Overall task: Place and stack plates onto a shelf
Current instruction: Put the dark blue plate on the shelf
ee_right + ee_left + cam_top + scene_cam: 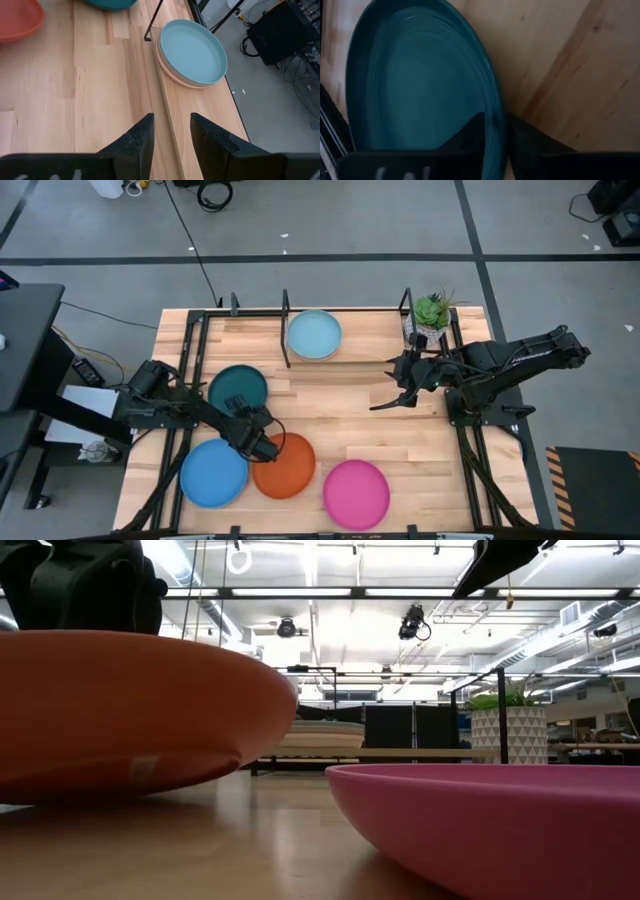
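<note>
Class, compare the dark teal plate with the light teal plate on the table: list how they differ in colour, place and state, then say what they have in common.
1. Colour: the dark teal plate is deep green-blue; the light teal plate is pale.
2. Place: the light teal plate sits inside the shelf; the dark teal plate lies on the open table in front of it.
3. State: the light teal plate tops a stack; the dark teal plate lies alone, its rim between the left gripper fingers.

Both are round, shallow and upright.

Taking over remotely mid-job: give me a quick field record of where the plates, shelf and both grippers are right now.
left gripper: straddling the dark teal plate rim, one finger each side
right gripper: open, empty, above bare table
shelf: light teal plate on top of a stack
loose on table: blue plate, orange plate, pink plate
</note>
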### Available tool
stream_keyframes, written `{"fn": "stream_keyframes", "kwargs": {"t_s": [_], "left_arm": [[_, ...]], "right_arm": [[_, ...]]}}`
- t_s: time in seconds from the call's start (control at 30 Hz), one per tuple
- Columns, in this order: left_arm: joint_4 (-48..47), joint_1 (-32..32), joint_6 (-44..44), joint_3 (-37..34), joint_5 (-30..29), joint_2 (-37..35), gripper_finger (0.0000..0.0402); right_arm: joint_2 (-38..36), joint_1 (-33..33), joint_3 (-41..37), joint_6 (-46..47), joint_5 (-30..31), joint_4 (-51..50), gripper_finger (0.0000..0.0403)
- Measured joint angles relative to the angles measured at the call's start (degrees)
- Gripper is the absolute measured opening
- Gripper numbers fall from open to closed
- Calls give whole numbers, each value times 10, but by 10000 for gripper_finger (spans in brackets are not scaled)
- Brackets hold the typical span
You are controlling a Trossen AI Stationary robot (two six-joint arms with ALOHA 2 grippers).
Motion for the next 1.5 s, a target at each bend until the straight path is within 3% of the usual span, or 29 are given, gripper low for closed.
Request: {"fn": "stream_keyframes", "kwargs": {"t_s": [0.2, 0.47, 0.7, 1.07, 1.37, 1.5], "left_arm": [[-2, 0, 0, 0, 6, 0, 17], [-47, 0, 9, 46, 27, 0, 23], [-68, -1, 99, 124, 36, 0, 21], [20, 6, 367, 255, 54, 0, 23], [259, 107, 723, 254, 31, 9, 24], [397, 178, 851, 251, 65, 28, 24]], "right_arm": [[0, 0, 0, 0, 0, 0, 133], [0, 0, 0, 0, 0, 0, 133], [0, 0, 0, 0, 0, 0, 133], [0, 1, 0, 57, -27, -26, 133], [-1, 50, 0, 173, -41, -72, 133], [-1, 79, 0, 204, -24, -72, 133]]}}
